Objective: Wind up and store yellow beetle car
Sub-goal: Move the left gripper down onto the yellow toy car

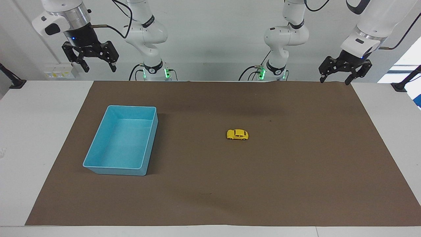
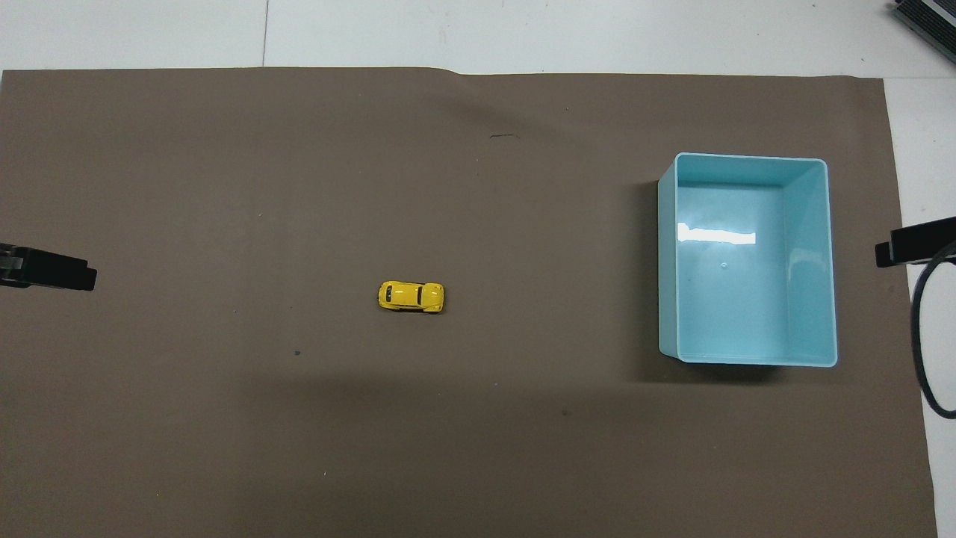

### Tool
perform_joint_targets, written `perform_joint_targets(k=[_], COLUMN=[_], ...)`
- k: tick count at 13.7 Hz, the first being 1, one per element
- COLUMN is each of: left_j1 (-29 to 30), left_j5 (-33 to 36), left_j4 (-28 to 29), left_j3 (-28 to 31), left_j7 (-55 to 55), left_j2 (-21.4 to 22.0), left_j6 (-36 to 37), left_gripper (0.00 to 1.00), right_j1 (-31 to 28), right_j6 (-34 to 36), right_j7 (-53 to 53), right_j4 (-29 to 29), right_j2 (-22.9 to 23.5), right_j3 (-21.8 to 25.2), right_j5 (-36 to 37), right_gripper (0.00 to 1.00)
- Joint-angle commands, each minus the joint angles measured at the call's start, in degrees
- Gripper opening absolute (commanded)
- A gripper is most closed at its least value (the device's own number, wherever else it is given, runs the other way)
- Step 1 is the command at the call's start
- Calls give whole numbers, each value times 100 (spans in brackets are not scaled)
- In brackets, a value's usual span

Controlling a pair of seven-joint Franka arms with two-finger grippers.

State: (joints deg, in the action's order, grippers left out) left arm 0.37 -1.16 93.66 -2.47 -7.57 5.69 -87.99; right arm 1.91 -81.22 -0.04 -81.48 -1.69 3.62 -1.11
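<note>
Both pincers stand with fingers spread apart and carry nothing. We find the left gripper [image 1: 345, 77] raised at the left arm's end of the table, over the brown mat's edge, about halfway along it; its two fingertips are clearly separated and nothing lies between them. We find the right gripper [image 1: 98, 67] raised at the right arm's end, high near the middle of the mat's edge there; its fingertips are likewise separated and touch no object. In the overhead view we see only a dark tip of each: the left gripper [image 2: 48, 269] at one edge, the right gripper [image 2: 915, 243] at the other. Both arms wait, well apart from every object on the mat.

We locate the yellow beetle car [image 1: 237, 134] on its wheels on the mat, near the middle of the table, slightly toward the left arm's end. Its long axis runs along the table from one arm's end to the other. Nothing touches it.

We locate the blue tray [image 1: 149, 148] on the mat toward the right arm's end, upright, with its interior bare. The car [image 2: 411, 296] and the tray [image 2: 668, 261] are well apart
</note>
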Motion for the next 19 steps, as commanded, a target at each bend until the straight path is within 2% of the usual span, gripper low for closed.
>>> perform_joint_targets(k=[1,8,10,14,16,19], left_j1=[7,-46,-325,-591,-687,-1073], left_j5=[-60,-60,-69,-86,-375,-420], left_j4=[117,249,345,986,1197,1418], left_j3=[1,-17,-43,-52,-43,-43], left_j7=[54,298,1174,3108,4153,6600], left_j2=[116,73,-68,-103,-121,-225], left_j6=[36,-51,-174,-895,-1236,-1747], left_gripper=[100,100,100,100,100,100], right_j1=[-32,-32,-32,-32,-32,-32], right_j6=[-43,-43,-43,-43,-43,-43], right_j7=[74,74,74,74,74,74], right_j4=[-158,-158,-158,-158,-158,-158], right_j2=[-139,-139,-139,-139,-139,-139], right_j3=[-10,-10,-10,-10,-10,-10], right_j5=[-83,-74,-83,-83,-83,-83], right_gripper=[100,100,100,100,100,100])
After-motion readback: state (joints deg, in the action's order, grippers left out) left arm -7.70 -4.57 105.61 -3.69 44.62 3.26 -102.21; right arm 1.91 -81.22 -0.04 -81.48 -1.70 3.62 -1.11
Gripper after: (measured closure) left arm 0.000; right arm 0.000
